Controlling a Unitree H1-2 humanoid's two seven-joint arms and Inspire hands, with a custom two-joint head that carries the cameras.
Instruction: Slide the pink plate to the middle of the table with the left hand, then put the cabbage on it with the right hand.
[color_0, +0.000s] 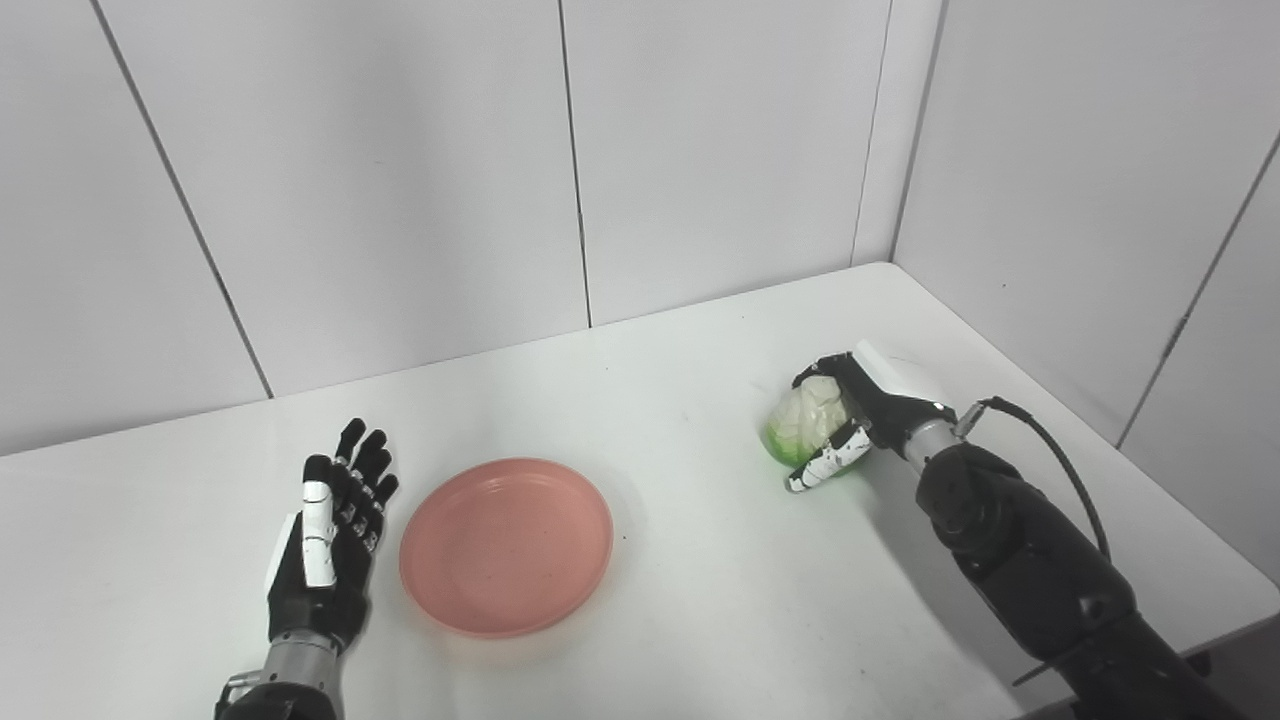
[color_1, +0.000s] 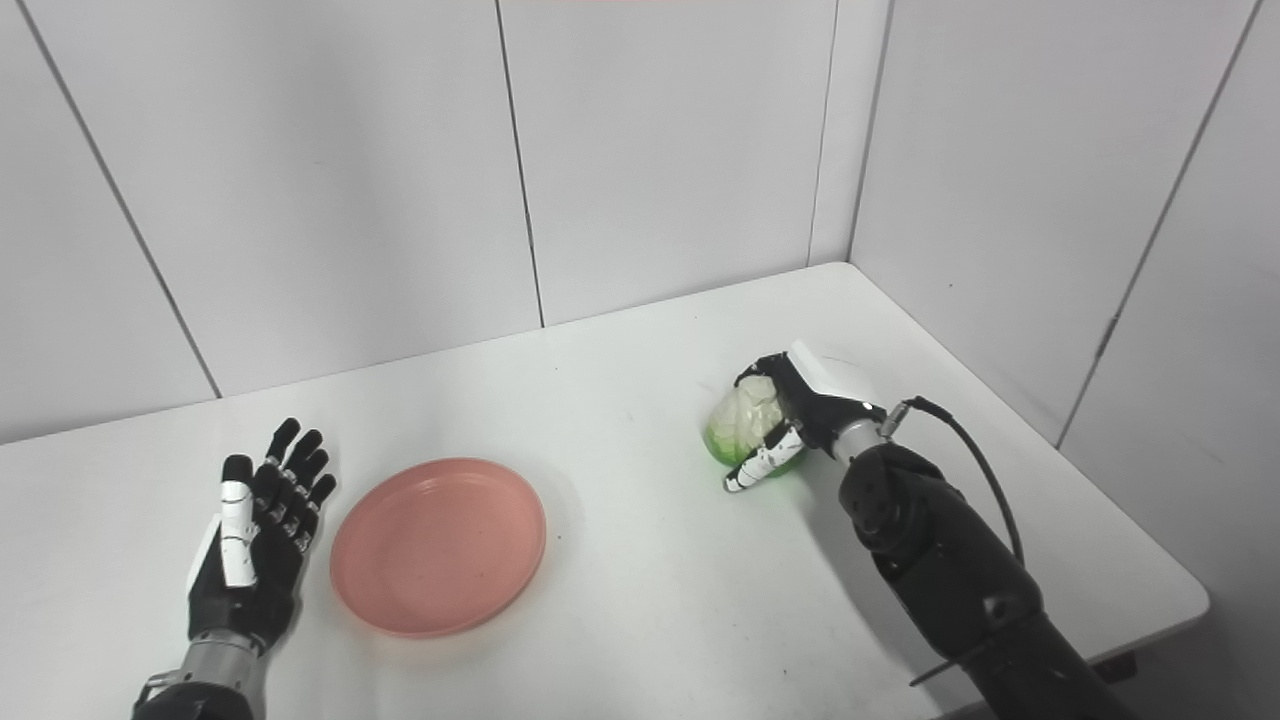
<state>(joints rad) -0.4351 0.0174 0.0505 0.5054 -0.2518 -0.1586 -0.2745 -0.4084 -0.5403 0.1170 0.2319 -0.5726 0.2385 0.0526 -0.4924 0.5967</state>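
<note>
white table, pink plate, white panelled walls

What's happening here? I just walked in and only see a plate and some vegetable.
The right hand is wrapped around the cabbage on the right side of the table. The pink plate lies empty near the middle. The left hand rests open beside the plate, apart from it.
</note>
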